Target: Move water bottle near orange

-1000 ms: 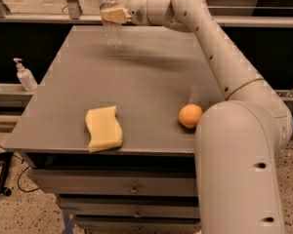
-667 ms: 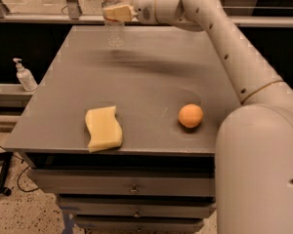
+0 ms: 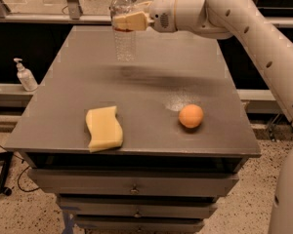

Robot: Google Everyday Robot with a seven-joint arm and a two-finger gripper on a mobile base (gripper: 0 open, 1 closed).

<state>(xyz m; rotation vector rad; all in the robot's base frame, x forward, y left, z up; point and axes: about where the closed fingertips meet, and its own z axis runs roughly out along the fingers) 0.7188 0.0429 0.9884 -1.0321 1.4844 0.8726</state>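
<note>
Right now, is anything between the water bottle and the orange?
Nothing visible. The gripper holds the water bottle at the far edge; only bare tabletop lies between it and the orange. The yellow sponge sits off to the side.

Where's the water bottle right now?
In the camera view, the water bottle is at the far left part of the table, gripped at its label band by the gripper, well away from the orange at front right.

Arm (image 3: 244,28) extended horiz. across top of view; claw (image 3: 129,22) top-center, clamped on water bottle (image 3: 125,45).
</note>
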